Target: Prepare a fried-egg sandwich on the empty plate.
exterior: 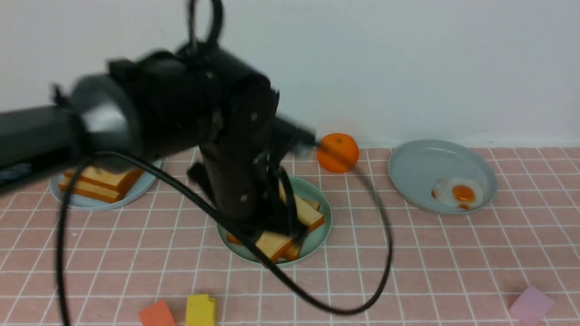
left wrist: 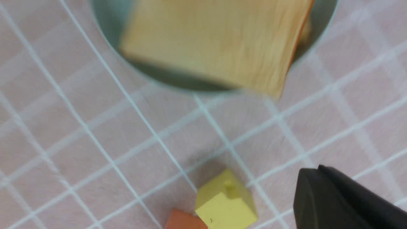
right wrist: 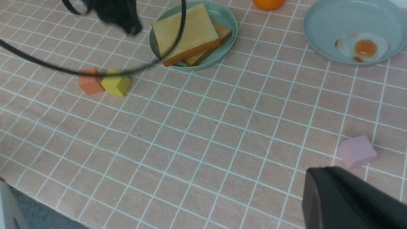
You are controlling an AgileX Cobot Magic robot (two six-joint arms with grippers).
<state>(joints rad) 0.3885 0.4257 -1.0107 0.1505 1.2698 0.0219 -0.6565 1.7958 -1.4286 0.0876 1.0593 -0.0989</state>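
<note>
Closest to the front camera is the left arm (exterior: 149, 113), big and blurred, stretched over the middle of the bench (exterior: 408, 262). The left end effector (right wrist: 132, 27) shows at the arm's lower end. The right wrist view shows it as a dark blur just beside the mint-green plate (right wrist: 222, 12), apart from the toast, with its fingers together and nothing between them.

At the far left a grey-blue plate (exterior: 115, 203) carries two spare toast slices (exterior: 97, 183), stacked. Near the front edge an orange block (exterior: 156, 314) and a yellow block (exterior: 200, 310) lie side by side. On the mint-green plate in the middle two toast slices (right wrist: 186, 31) lie one on the other, the upper one turned a little, with one corner over the rim. No egg is between them. Behind this plate sits an orange fruit (exterior: 337, 152). The fried egg (exterior: 457, 192) lies flat in the right grey-blue plate (exterior: 417, 167), near its front side. Of the right end effector (right wrist: 343, 197) only one dark part shows, so I cannot tell if it is apart or together.

I judge the toast stiff and light: hold it across two opposite crusts. The egg looks thin, smooth and flush with its plate, so it may slip; take it at the edge of the white.
</note>
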